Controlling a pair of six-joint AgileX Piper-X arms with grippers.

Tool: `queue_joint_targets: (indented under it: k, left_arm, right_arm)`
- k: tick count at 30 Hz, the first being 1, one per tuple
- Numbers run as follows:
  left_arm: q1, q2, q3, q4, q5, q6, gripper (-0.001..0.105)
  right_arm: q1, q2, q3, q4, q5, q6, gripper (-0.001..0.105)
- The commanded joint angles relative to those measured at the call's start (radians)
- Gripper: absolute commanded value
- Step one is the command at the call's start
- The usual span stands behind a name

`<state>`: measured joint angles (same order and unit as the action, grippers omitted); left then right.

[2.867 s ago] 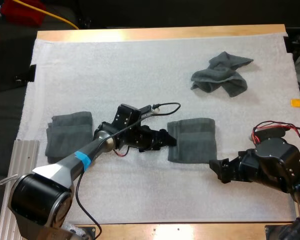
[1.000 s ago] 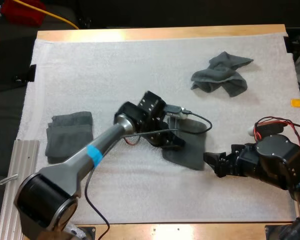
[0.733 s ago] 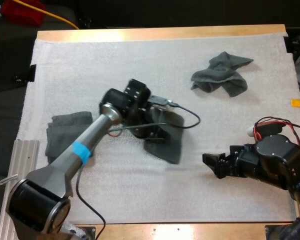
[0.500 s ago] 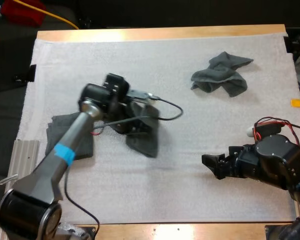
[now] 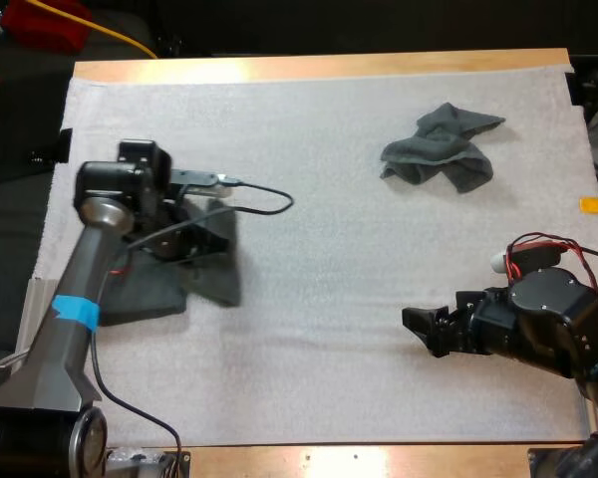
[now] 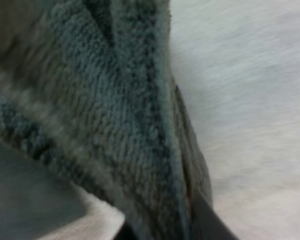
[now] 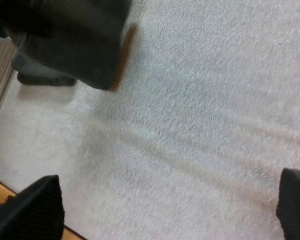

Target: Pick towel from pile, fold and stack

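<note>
The left gripper [image 5: 201, 242] is holding a folded dark grey-green towel [image 5: 219, 271], its fingers pressing on the cloth from both sides. The towel is hanging at the edge of the folded stack [image 5: 140, 291] of the same cloth, at the left of the white mat [image 5: 329, 249]. Picking and folding are looking done to me; laying it on the stack and letting go are remaining. The right gripper [image 5: 421, 329] is hovering high over bare mat, fingers spread wide on nothing. One crumpled grey-green towel [image 5: 441, 149] is lying far off, awaiting its turn.
</note>
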<state>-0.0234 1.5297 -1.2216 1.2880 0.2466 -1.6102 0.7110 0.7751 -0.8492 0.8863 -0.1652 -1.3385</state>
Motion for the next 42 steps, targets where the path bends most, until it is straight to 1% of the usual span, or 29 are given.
queue_joint_targets:
  k: [1,5,10,12,13,14,17,24,27,31,35,38,42]
  left_arm:
    - [0.021,-0.008,-0.006,0.017,-0.029,0.019,0.0]
    - [0.079,-0.008,-0.006,0.024,-0.109,0.023,0.0]
    - [0.116,-0.008,-0.006,0.014,-0.132,0.023,0.0]
    - [0.117,-0.008,-0.006,0.012,-0.174,0.023,0.0]
    - [0.117,-0.008,-0.006,0.012,-0.212,0.024,0.0]
    - [0.117,-0.008,-0.006,0.012,-0.235,0.029,0.0]
    - [0.117,-0.008,-0.006,0.006,-0.275,0.031,0.0]
    - [0.117,-0.008,-0.001,-0.002,-0.367,0.031,0.0]
    - [0.117,-0.006,0.03,-0.025,-0.382,0.031,0.0]
    - [0.117,-0.006,0.118,-0.093,-0.417,0.031,0.0]
    - [0.117,-0.006,0.198,-0.167,-0.479,0.019,0.0]
    - [0.117,-0.006,0.23,-0.205,-0.507,0.017,0.0]
    - [0.126,-0.006,0.238,-0.238,-0.532,0.015,0.0]
  right_arm:
    - [0.002,-0.007,-0.007,-0.008,-0.028,-0.001,0.084]
    - [0.002,0.001,-0.002,-0.023,-0.066,-0.004,0.084]
    - [0.002,0.017,0.003,-0.068,-0.104,-0.003,0.084]
    - [0.002,0.025,0.003,-0.08,-0.116,-0.003,0.084]
    - [0.002,0.033,0.003,-0.089,-0.133,-0.003,0.084]
    - [0.002,0.039,0.003,-0.097,-0.148,-0.003,0.084]
    - [0.002,0.059,0.003,-0.115,-0.18,-0.003,0.084]
    - [0.002,0.09,0.003,-0.127,-0.19,-0.003,0.084]
    - [0.002,0.09,0.003,-0.127,-0.19,-0.003,0.084]
    - [0.002,0.09,0.003,-0.127,-0.19,-0.003,0.084]
    - [0.002,0.09,0.003,-0.127,-0.19,-0.003,0.084]
    - [0.002,0.09,0.003,-0.127,-0.19,-0.003,0.084]
    - [0.002,0.09,0.003,-0.127,-0.19,-0.003,0.084]
